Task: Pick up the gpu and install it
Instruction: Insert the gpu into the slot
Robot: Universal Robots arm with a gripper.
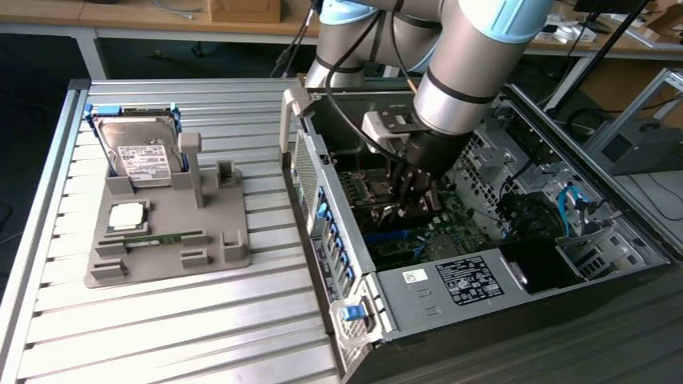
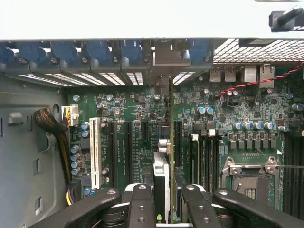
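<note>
At the exterior view's left, a grey holder (image 1: 171, 240) on the slatted table (image 1: 160, 336) carries a hard drive (image 1: 144, 156), a processor chip (image 1: 126, 214) and a memory stick (image 1: 165, 238). To the right lies the open computer case (image 1: 481, 264), and the arm reaches down into it, its gripper (image 1: 411, 204) low over the motherboard (image 1: 449, 228). In the wrist view the gripper (image 2: 168, 199) has its fingers (image 2: 141, 206) clamped on the gpu (image 2: 166, 156), which stands on edge between them, seen edge-on, over the motherboard (image 2: 137, 118) among the expansion slots; whether it is seated I cannot tell. A white slot (image 2: 95, 152) and the processor socket (image 2: 249, 178) flank it.
</note>
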